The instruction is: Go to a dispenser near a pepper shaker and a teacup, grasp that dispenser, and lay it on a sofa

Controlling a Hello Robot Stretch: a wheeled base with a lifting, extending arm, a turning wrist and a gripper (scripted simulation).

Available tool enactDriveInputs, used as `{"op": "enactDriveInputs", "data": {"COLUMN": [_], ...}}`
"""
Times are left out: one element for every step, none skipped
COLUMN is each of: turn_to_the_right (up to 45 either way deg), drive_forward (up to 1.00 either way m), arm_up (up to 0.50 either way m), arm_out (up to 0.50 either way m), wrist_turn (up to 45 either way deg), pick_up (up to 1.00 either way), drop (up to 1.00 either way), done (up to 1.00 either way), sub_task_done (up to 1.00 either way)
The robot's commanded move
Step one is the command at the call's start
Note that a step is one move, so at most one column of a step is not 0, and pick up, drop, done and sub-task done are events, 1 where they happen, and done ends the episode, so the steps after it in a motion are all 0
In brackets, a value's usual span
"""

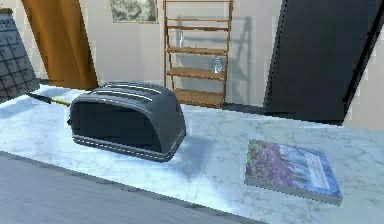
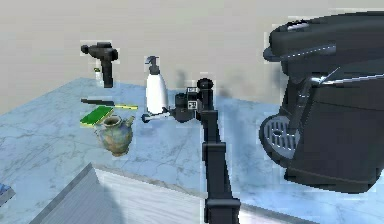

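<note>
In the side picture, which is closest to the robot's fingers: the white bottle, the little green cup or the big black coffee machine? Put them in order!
1. the white bottle: close by the fingers, in the middle.
2. the green cup: a little way to the picture's left.
3. the coffee machine: far off on the picture's right.

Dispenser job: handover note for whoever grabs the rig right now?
Claw: arm out above the marble counter, tips by the white pump dispenser; cannot tell whether it holds anything.
Things: dispenser upright on the counter; greenish cup lower left of it in the arm side view, dark shaker-like thing upper left.
Done: robot is at the dispenser.
Left: confirm grasp, lift, carry to a sofa, lay it down.
</note>
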Motion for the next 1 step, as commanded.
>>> {"op": "enactDriveInputs", "data": {"turn_to_the_right": [0.0], "drive_forward": [0.00], "arm_up": [0.00], "arm_out": [0.00], "wrist_turn": [0.0], "pick_up": [1.00], "drop": [0.00], "done": [0.00], "sub_task_done": [0.00]}}
